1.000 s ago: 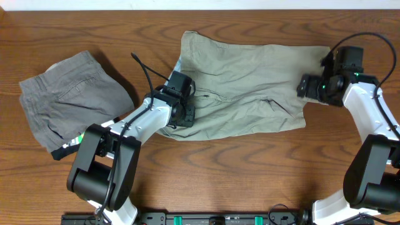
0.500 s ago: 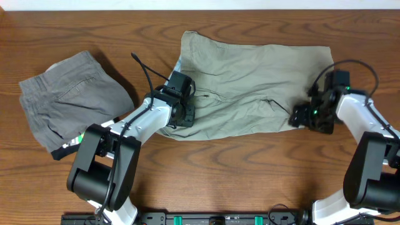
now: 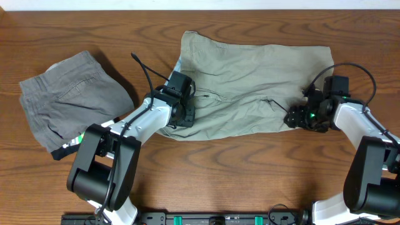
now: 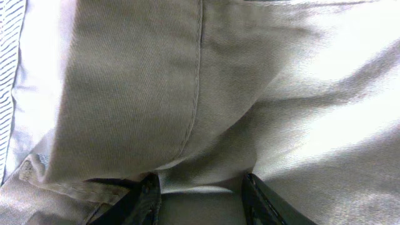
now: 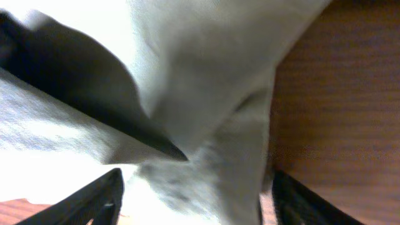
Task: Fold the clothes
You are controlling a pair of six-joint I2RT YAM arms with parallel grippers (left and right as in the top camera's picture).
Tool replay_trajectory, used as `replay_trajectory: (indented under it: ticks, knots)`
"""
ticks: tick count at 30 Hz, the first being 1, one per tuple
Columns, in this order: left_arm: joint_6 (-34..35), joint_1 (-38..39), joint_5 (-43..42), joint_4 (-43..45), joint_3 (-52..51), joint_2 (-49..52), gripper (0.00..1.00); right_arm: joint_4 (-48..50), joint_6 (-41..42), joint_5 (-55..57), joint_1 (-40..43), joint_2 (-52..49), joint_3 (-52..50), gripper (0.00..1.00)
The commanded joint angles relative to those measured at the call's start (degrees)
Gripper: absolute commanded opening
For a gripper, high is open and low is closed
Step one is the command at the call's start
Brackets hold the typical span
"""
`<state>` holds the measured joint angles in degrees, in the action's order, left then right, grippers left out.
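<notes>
at the left side of the wooden table [image 3: 206, 169] lies a darker grey pair of shorts [image 3: 75, 94], crumpled, with a black waistband at its lower edge, well apart from both arms' claws. to the right of it, the left gripper [image 3: 181, 115] rests on the left lower part of the clothes [image 3: 250, 75], a pale khaki-green pair of shorts which is spread flat and wrinkled over the middle and right part of the table, near its far edge. in the left wrist view the two dark fingers [image 4: 149, 199] stand part open over this khaki cloth, which fills the whole space between them; a stitched seam runs up from there, and a blue-white striped lining [image 4: 9, 75] shows at the left border. further to the right, the right gripper [image 3: 295, 117] is at the lower right corner of the clothes, at the hem. in the right wrist view its fingers [image 5: 94, 199] stand wide apart, one on each side of the cloth edge, and the cloth hangs loose between them; the brown table shows beside it at the right.
</notes>
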<state>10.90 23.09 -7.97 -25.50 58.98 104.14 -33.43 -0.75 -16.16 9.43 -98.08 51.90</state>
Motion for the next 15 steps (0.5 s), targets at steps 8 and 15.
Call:
replay_trajectory:
  ticks: [8, 15]
  knots:
    - [0.79, -0.24, 0.85, -1.44, -0.55, 0.76, 0.45, 1.33, -0.52, -4.2, -5.57, -1.2, -1.18, 0.26]
    - [0.79, -0.24, 0.87, -1.49, -0.55, 0.76, 0.45, -1.2, 3.37, 2.27, -5.22, -0.68, -1.07, 0.01]
